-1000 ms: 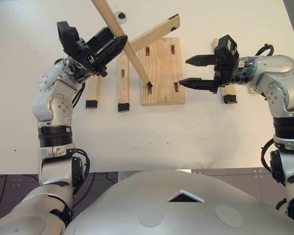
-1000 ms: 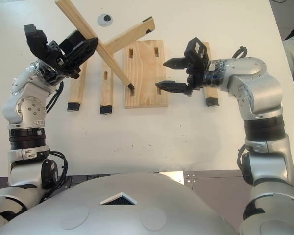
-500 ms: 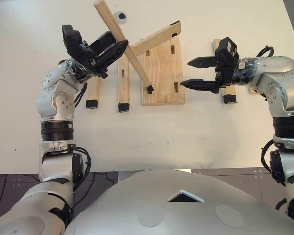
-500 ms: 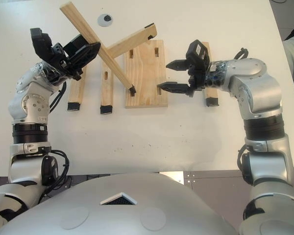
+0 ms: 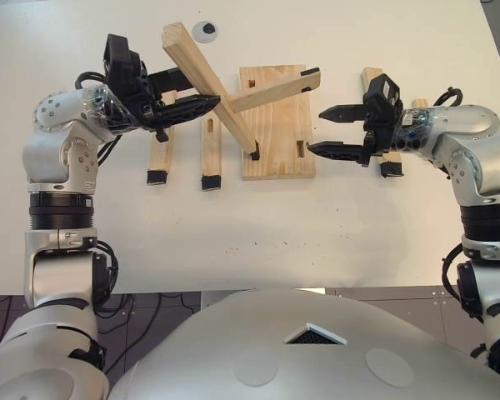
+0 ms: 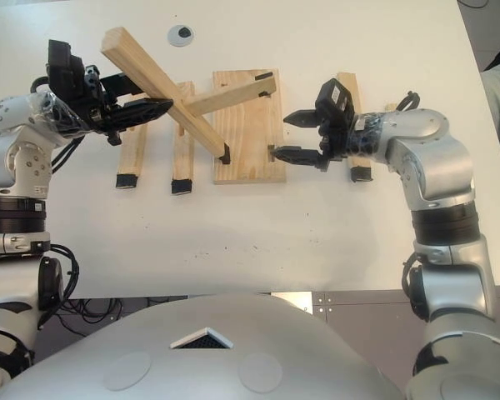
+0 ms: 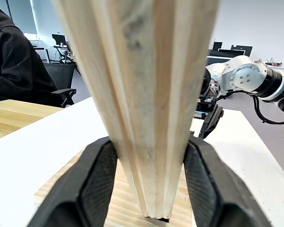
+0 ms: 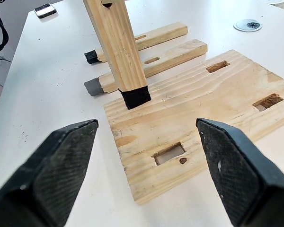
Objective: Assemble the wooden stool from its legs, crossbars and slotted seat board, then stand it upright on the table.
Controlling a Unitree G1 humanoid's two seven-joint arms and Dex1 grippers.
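Leg-fitting step. Left claw clamped on leg, tip on seat board at 7 o'clock. Right claw apart at 3 o'clock. Next, you likely stand it vertical and press home.

The left gripper has turned from a slant to level, and the leg it clamps now stands steeper. The other leg has swung round, so its black end now lies over the seat board.

Held leg cut off at edge; right-side leg partly behind right pincer.
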